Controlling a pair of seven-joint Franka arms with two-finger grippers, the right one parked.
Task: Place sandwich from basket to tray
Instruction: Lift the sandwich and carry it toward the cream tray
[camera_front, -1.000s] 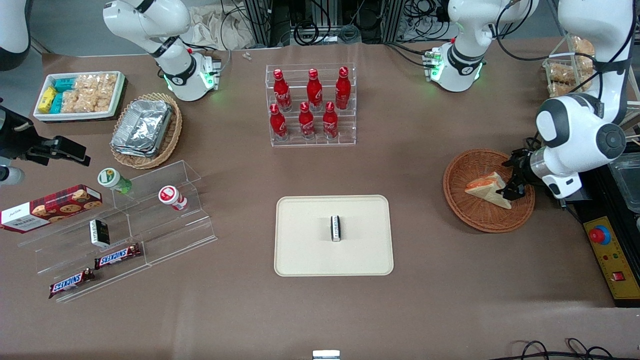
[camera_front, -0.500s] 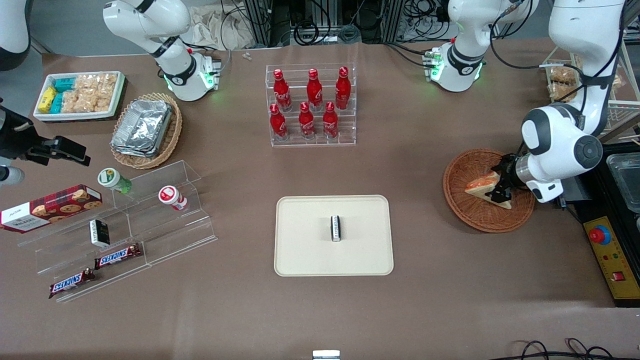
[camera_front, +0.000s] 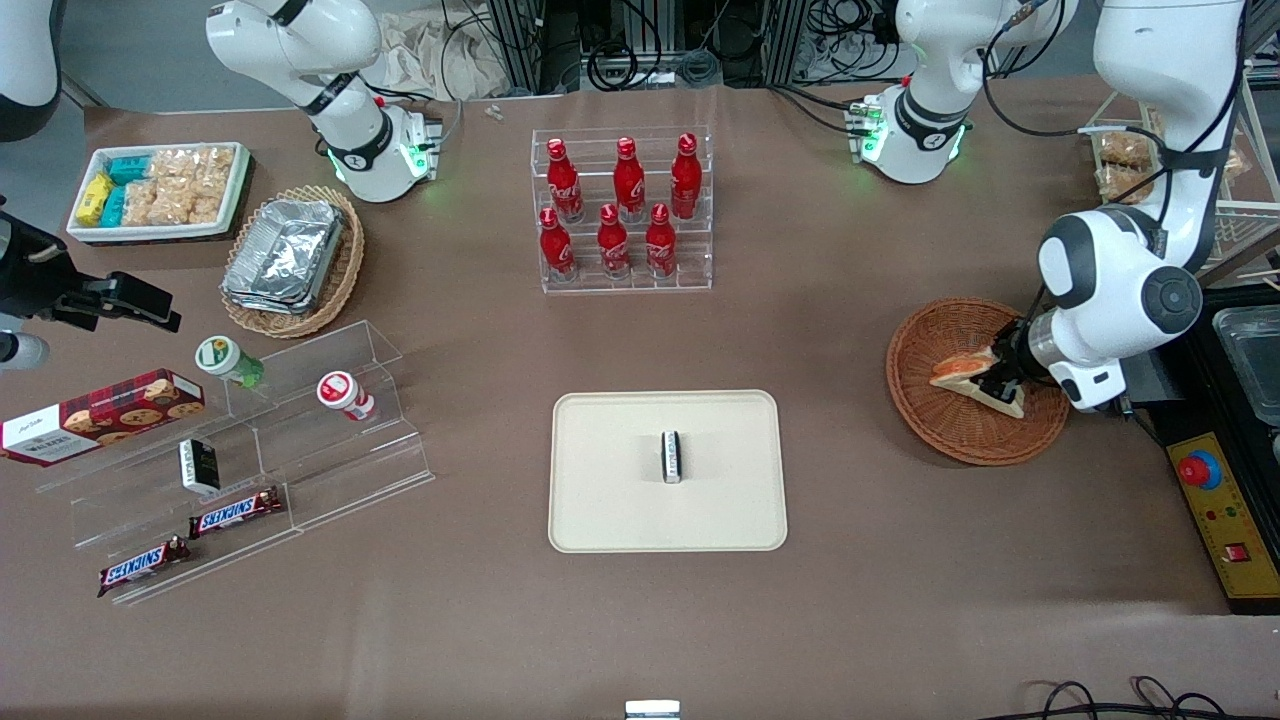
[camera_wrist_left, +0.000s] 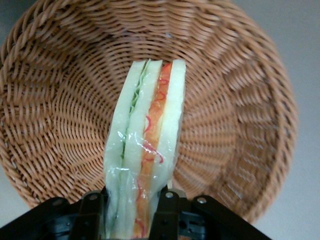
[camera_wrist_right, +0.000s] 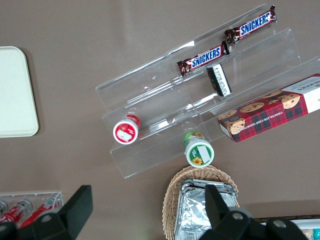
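Observation:
The sandwich (camera_front: 958, 369), a wrapped white wedge with orange and green layers, sits in the reddish-brown basket (camera_front: 935, 428) toward the working arm's end of the table. My left gripper (camera_front: 1001, 385) reaches into the basket and is shut on the sandwich's wide end. In the left wrist view the sandwich (camera_wrist_left: 147, 145) stands on edge between the two black fingers (camera_wrist_left: 167, 212), which touch both of its bread faces, with the basket's weave (camera_wrist_left: 60, 100) all around. The cream tray (camera_front: 600, 505) lies at the table's middle, nearer the front camera.
A small black-and-white packet (camera_front: 672, 457) lies at the tray's centre. A clear rack of red bottles (camera_front: 622, 210) stands farther from the camera than the tray. A red stop-button box (camera_front: 1215, 500) sits beside the basket at the table edge. Snack shelves (camera_front: 240, 450) are toward the parked arm's end.
The left gripper moved from beside the sandwich onto its wide end and closed around it; the arm's elbow shifted toward the table's middle. The sandwich shifted slightly in the basket.

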